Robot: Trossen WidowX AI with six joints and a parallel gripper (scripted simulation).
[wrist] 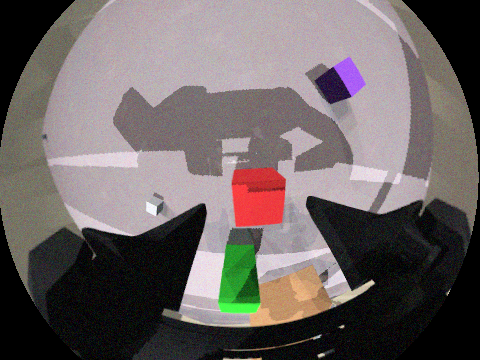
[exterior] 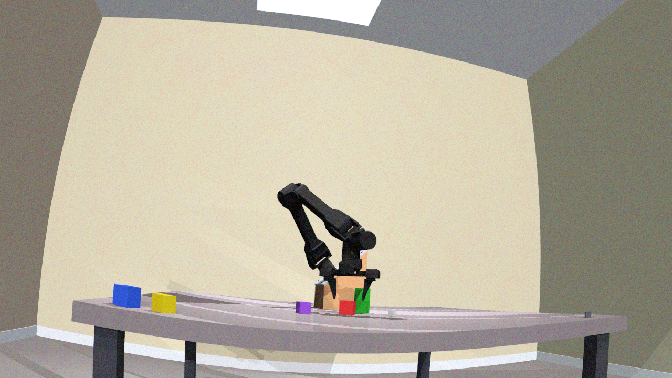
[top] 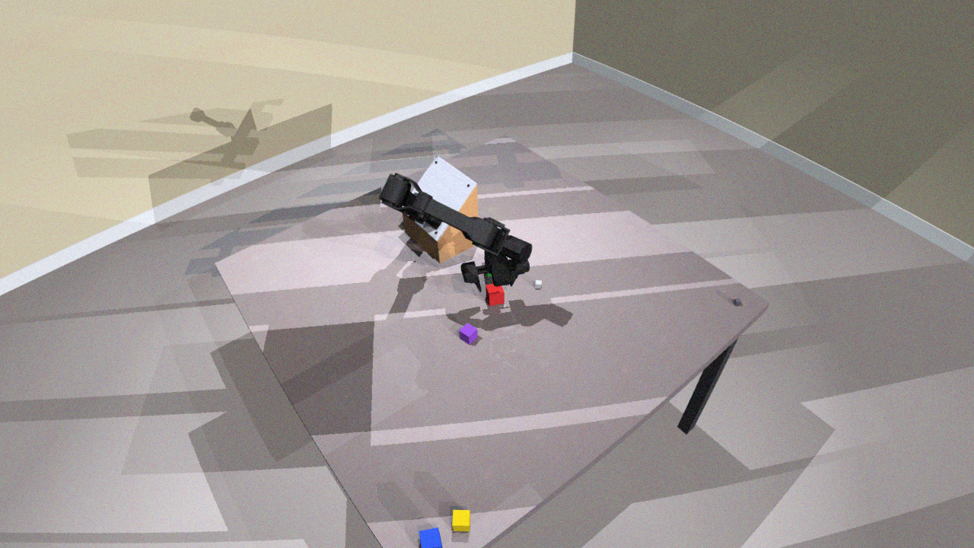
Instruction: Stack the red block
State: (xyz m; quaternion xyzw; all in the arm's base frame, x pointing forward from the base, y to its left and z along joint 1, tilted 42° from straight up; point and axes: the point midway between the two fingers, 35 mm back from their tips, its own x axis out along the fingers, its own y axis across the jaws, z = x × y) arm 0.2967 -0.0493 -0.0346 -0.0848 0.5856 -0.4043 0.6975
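Observation:
The red block sits on the table. The green tower stands upright, two blocks high, close beside the red block on the robot-base side; the arm hides most of it in the top view. My gripper is open and empty, pointing down. In the wrist view its fingertips lie left and right of the red block. In the exterior view they hang near the height of its top, one finger overlapping the tower in view; exact depth is unclear.
A purple block and a small white cube lie nearby. The wooden base stands behind the tower. Yellow and blue blocks are at the far end.

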